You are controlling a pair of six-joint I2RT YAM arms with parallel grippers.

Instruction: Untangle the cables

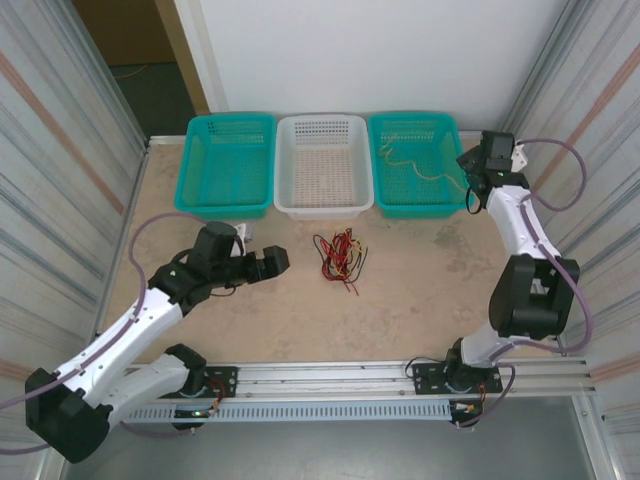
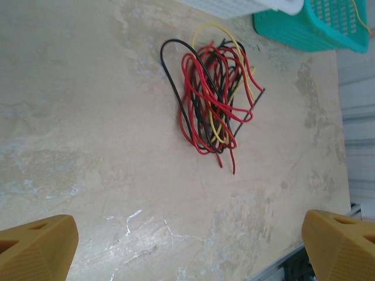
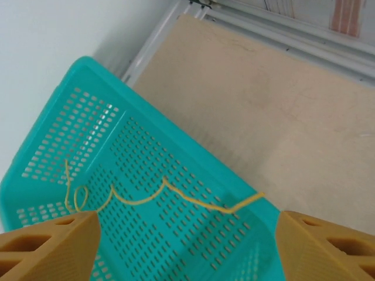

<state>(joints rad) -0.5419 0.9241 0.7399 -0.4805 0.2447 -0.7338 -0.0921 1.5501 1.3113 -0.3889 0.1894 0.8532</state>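
A tangle of red, black and pale yellow cables (image 1: 339, 258) (image 2: 212, 99) lies on the table in front of the white basket. My left gripper (image 1: 278, 262) (image 2: 187, 249) hovers just left of the tangle, open, with bare table between its fingers. One loose yellow cable (image 1: 415, 163) (image 3: 158, 196) lies inside the right teal basket (image 1: 417, 200) (image 3: 88, 126), its end resting over the rim. My right gripper (image 1: 472, 172) (image 3: 184, 249) hangs open above that basket's right side, holding nothing.
Three baskets stand in a row at the back: a teal basket (image 1: 230, 195) on the left, a white basket (image 1: 322, 200) in the middle, and the right teal one. Ribbed walls close both sides. A metal rail (image 1: 330, 375) runs along the near edge.
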